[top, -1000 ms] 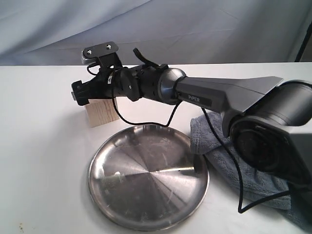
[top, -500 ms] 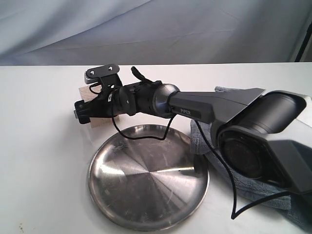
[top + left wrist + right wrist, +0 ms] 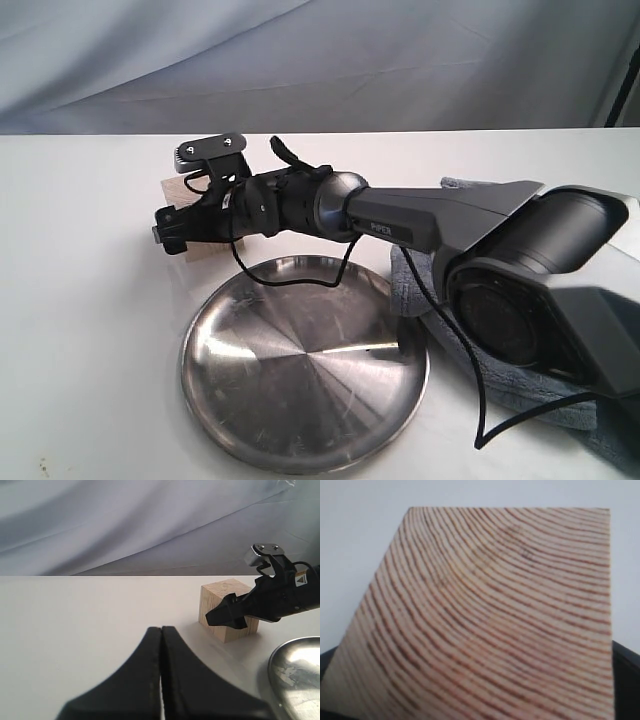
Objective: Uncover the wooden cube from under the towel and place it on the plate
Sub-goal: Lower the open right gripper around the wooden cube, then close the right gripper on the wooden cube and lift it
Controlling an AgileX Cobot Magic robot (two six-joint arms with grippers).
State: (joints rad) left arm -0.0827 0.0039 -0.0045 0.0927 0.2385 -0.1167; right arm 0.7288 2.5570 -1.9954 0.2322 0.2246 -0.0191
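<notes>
So the wooden cube (image 3: 177, 190) is already out in the open. It sits on the bench toward the far-left side, just past the far rim of the steel plate (image 3: 300, 372), which is parked near the front edge around the middle. The grey-blue towel (image 3: 412, 285) is bunched up toward the front-right corner, well clear of the cube.

The right gripper (image 3: 227, 614) is stretched across the bench with its jaws set either side of the cube. From the right wrist view only wood grain (image 3: 495, 615) is seen, with a dark finger (image 3: 626, 680) at the edge. Whether the cube is actually squeezed yet can't be told from these shots. The left gripper (image 3: 161, 632) is pressed together on nothing, hanging back on the left side.

Step in hand looks like the grasp itself. Tips, for what they're worth:
- A firm, square clamp on two opposite faces should be confirmed before anything is lifted, since smooth wood can twist out of a corner grip.
- The cube should be raised enough that the plate's rim is cleared, not dragged over it.
- It's best lowered near the plate's centre and released only once contact is made, since a bare steel plate can be nudged.
</notes>
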